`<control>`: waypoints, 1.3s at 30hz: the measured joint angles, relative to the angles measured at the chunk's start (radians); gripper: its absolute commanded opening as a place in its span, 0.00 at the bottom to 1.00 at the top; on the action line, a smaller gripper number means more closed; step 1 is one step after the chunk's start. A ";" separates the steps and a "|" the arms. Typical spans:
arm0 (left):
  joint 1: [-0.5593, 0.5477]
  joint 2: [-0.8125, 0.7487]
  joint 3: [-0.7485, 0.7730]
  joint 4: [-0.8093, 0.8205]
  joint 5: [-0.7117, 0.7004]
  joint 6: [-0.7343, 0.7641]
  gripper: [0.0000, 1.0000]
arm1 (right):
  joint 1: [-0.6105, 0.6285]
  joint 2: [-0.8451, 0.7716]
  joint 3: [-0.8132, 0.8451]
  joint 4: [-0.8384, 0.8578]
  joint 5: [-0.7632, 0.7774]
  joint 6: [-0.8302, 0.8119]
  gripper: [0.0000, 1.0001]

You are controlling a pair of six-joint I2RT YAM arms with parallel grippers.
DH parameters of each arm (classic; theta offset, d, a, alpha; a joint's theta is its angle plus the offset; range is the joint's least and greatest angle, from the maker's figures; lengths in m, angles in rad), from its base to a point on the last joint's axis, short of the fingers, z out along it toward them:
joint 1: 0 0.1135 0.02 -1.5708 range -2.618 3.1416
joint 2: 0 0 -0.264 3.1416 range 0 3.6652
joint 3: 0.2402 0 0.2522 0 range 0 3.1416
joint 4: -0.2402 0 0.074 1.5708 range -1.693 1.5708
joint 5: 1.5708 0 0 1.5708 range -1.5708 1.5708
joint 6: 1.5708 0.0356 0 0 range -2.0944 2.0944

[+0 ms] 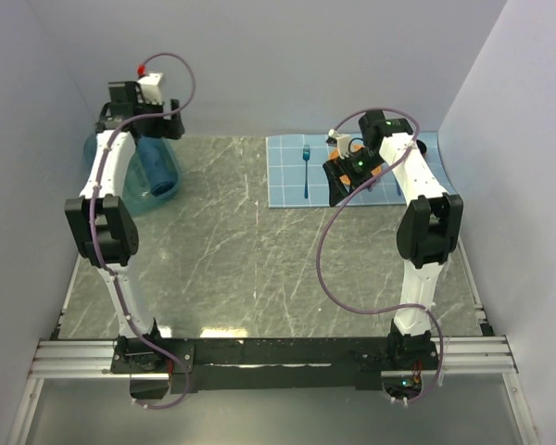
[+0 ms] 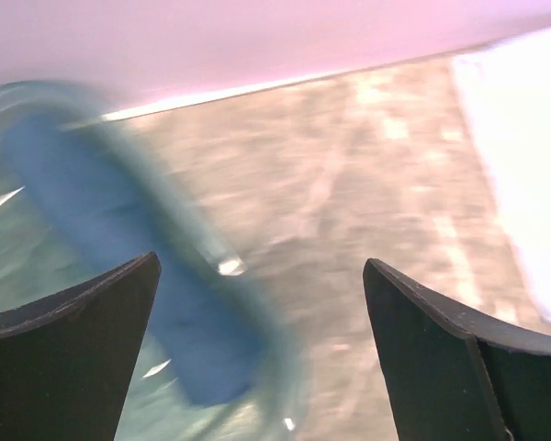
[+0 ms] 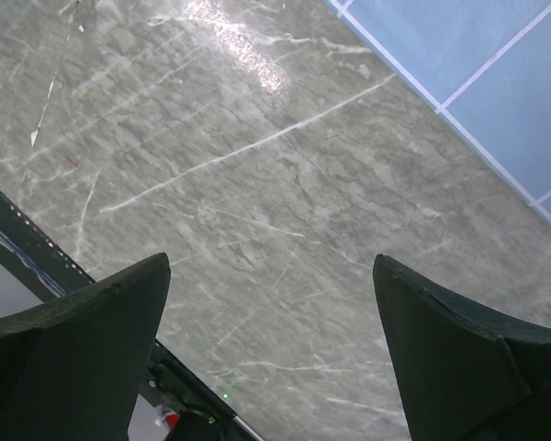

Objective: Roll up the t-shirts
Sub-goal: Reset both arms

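Observation:
One t-shirt (image 1: pixel 157 167) lies as a dark blue roll inside the translucent blue tub (image 1: pixel 137 204) at the far left of the table. In the blurred left wrist view the t-shirt (image 2: pixel 119 248) slants across the tub (image 2: pixel 37 303). My left gripper (image 1: pixel 153 125) hangs above the tub, and it (image 2: pixel 260 261) is open with nothing between its fingers. My right gripper (image 1: pixel 343 185) hovers just off the near edge of the placement area at the far right. It (image 3: pixel 271 259) is open over bare marble and holds nothing.
A light blue checked placemat (image 1: pixel 296 158) lies at the far right with a blue fork (image 1: pixel 307 171) on it. An orange plate (image 1: pixel 375 173) shows partly under the right arm. The placemat (image 3: pixel 496 73) edge shows in the right wrist view. Walls enclose the table.

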 measured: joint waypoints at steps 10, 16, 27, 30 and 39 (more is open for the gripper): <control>-0.187 0.183 0.006 -0.026 0.029 -0.133 0.50 | 0.000 -0.004 0.001 0.030 0.005 0.025 1.00; -0.196 0.242 -0.012 -0.062 -0.064 -0.145 0.46 | 0.000 -0.026 -0.025 0.033 0.005 0.027 1.00; -0.099 0.186 -0.193 -0.094 -0.154 -0.160 0.39 | 0.000 -0.034 -0.025 0.033 -0.002 0.028 1.00; -0.091 0.146 -0.237 -0.097 -0.174 -0.161 0.67 | 0.000 -0.034 -0.025 0.033 -0.003 0.028 1.00; -0.134 0.040 -0.244 -0.115 -0.038 -0.113 0.99 | 0.002 -0.071 -0.021 0.071 -0.003 0.049 1.00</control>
